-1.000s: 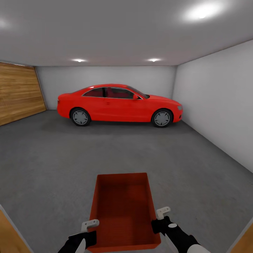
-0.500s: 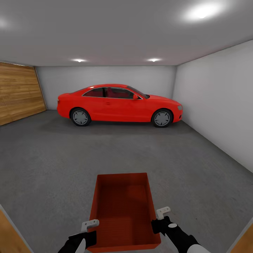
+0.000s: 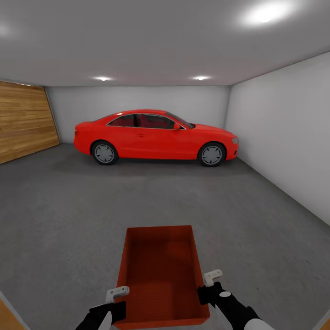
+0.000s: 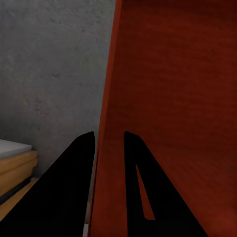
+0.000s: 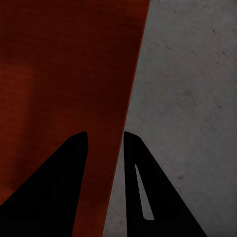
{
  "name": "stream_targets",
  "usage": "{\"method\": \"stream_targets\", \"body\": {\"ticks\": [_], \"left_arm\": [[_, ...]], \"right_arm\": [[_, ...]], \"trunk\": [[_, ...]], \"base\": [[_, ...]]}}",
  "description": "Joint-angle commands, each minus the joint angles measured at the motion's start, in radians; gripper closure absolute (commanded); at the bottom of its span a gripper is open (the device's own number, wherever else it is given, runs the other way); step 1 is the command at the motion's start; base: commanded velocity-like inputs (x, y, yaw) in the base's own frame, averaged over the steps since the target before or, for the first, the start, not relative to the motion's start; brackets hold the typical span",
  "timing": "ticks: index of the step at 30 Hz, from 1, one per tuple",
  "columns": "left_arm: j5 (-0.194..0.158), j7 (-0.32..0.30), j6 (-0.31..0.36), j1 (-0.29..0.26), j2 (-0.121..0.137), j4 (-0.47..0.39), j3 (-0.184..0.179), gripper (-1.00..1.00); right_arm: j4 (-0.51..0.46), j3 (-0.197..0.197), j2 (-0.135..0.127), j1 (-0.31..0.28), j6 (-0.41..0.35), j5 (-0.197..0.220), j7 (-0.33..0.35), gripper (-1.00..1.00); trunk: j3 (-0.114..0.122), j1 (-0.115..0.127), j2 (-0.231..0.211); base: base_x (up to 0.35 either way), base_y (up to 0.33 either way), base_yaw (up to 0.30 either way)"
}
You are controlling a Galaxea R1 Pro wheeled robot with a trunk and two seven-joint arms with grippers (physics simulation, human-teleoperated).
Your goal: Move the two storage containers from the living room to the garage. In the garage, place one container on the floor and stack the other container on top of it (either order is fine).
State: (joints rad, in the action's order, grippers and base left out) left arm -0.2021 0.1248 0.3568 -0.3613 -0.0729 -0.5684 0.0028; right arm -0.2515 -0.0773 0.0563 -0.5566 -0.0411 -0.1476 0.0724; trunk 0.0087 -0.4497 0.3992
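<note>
i see one red-orange rectangular open-top storage bin (image 3: 161,275) with thin plain walls, empty, level, long axis pointing away from me, low centre of head view over the dark grey speckled concrete floor (image 3: 68,220).

A red car (image 3: 156,136) stands beside a wood-panelled wall (image 3: 23,120).

Bin (image 3: 160,270): matt red-orange, smooth plain walls, looks like plastic, faint horizontal banding on the wall up close. Floor (image 3: 68,215): dark grey concrete, rough, speckled, matt. Car (image 3: 156,136), far: glossy red paint, metal-look grey wheels. Left wall panel (image 3: 23,121): wood planks, satin, visible grain. Right and far walls (image 3: 284,137): smooth matt white-grey. Left end effector (image 3: 118,293) and right end effector (image 3: 213,277): black fingers, pale matt bracket-like parts on black housings.
</note>
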Motion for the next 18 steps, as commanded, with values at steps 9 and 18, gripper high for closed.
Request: {"method": "stream_targets", "body": {"ticks": [9,18], "left_arm": [[0.015,0.012,0.008,0.001,-0.001,0.001,0.003,1.00],[0.015,0.012,0.008,0.001,-0.001,0.001,0.003,1.00]], "right_arm": [[-0.005,-0.002,0.036,0.000,0.007,0.001,0.033,1.00],[-0.005,-0.002,0.036,0.000,0.007,0.001,0.033,1.00]], "trunk": [[0.000,0.000,0.001],[0.000,0.000,0.001]], "base": [[0.085,0.000,0.000],[0.017,0.000,0.000]]}}
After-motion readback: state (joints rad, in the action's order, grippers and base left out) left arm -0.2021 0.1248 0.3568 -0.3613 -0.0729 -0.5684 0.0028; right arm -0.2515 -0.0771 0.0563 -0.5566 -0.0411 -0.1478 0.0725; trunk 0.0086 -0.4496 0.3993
